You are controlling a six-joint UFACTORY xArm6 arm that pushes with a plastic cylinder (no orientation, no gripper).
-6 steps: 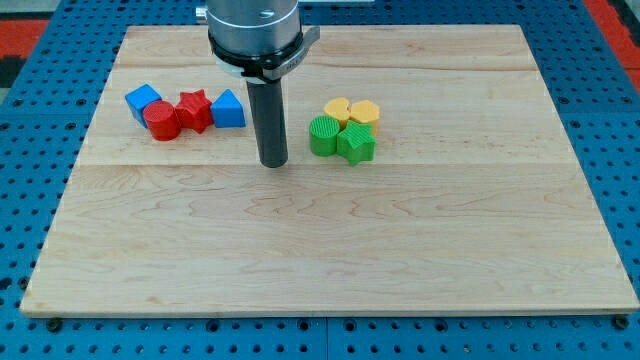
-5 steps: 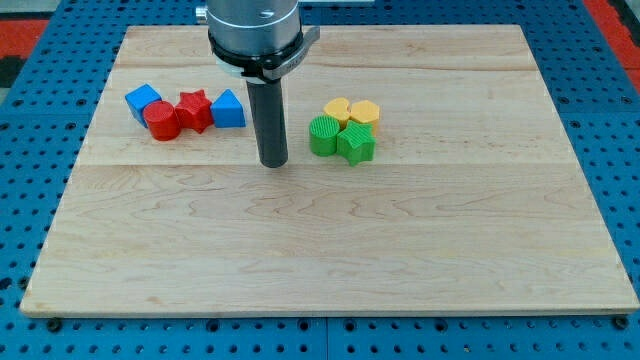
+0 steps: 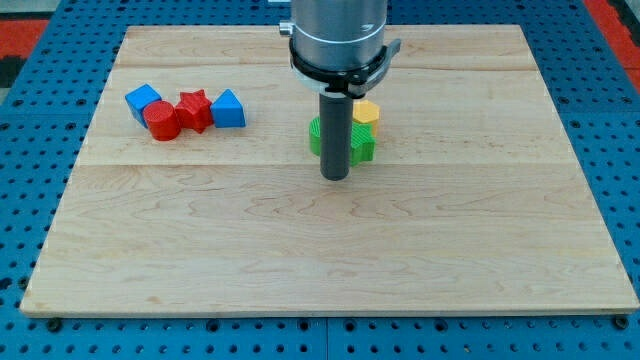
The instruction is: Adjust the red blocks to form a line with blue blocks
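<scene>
At the view's upper left, four blocks sit together on the wooden board (image 3: pixel 320 250): a blue cube (image 3: pixel 142 99), a red cylinder (image 3: pixel 160 121), a red star (image 3: pixel 194 110) and a blue triangular block (image 3: pixel 229 108). They touch in a rough row, with the red cylinder a little lower than the others. My tip (image 3: pixel 335 177) rests on the board well to the right of them, just below the green and yellow cluster. The rod hides part of that cluster.
A green block (image 3: pixel 315 135) shows left of the rod and another green block (image 3: pixel 364 146) right of it. A yellow block (image 3: pixel 366 111) sits above them; a second yellow one is mostly hidden behind the rod.
My tip has moved to the right and slightly down, from beside the blue triangular block to below the green blocks. No block has moved.
</scene>
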